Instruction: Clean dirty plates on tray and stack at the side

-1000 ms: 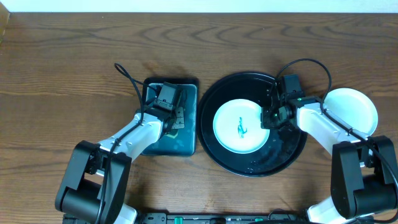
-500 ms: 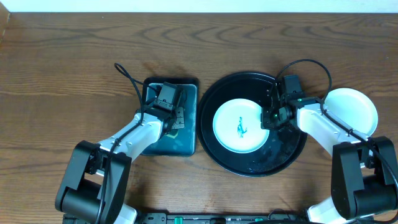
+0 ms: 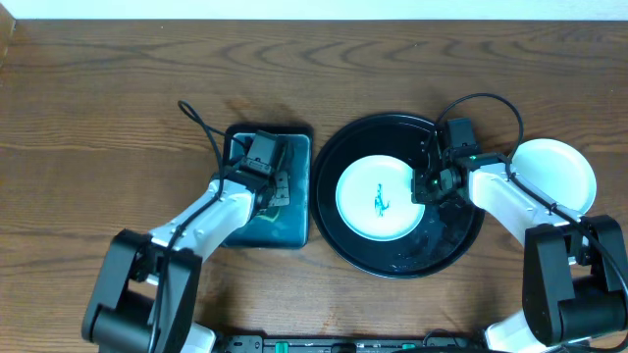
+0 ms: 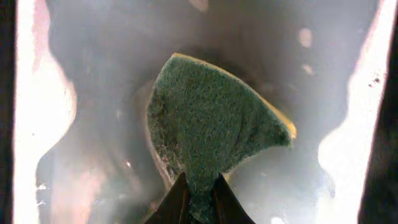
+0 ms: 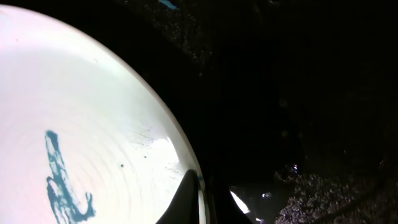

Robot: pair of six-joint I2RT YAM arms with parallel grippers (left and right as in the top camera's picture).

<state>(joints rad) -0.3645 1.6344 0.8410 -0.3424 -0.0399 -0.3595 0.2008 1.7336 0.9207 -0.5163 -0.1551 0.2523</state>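
Only the left arm has shifted since 1 second ago: in the overhead view its elbow and shoulder have swung a little toward 7 o'clock, while its wrist stays over the teal tray point(image 3: 290, 226). The right arm, the plates and the black tray point(image 3: 453, 245) lie just as they did.

The left gripper point(image 4: 200, 198) is pinched tight on the narrow end of the green-and-yellow sponge point(image 4: 211, 124), which fans out ahead of the fingers above the wet teal tray. The right gripper point(image 3: 424, 186) is clamped narrowly on the rim of the marked plate point(image 3: 378, 221) at that plate's 3 o'clock edge. That plate rests flat inside the black tray, a little toward 9 o'clock of the tray's centre, and its teal scribble point(image 3: 381, 202) is unwiped. 1 clean white plate point(image 3: 561, 162) lies on the table point(image 3: 98, 98) just off the black tray at 3 o'clock, partly under the right forearm; whether another sits beneath it cannot be told.

As I judge it, the step in hand is bringing the sponge to the scribbled plate while the right arm steadies it. The next move calls for lifting the sponge clear of the teal tray's rim, carrying it toward 3 o'clock over the black tray's edge, and pressing it onto the scribble without pushing the plate out of the right grip.
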